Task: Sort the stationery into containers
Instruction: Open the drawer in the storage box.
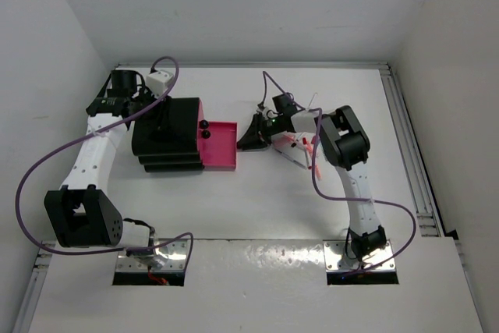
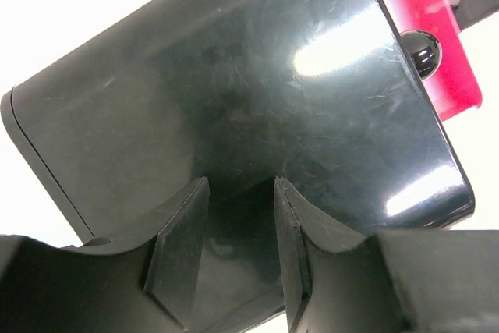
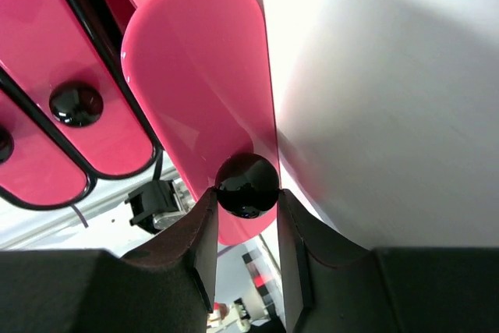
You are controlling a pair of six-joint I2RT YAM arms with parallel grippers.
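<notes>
Stationery (image 1: 298, 146) tiny; partly arm-hidden

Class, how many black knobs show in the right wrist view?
3: one knob in the right end effector, one on the next drawer, one cut off at left edge. More may be hidden.

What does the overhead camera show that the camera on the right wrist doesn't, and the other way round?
Only the overhead view shows the left gripper against the glossy black stepped drawer unit, and thin pink and white pens lying by the right arm. Only the right wrist view shows the right gripper closed on a round black knob. Both show the pulled-out shallow bright pink drawer.
</notes>
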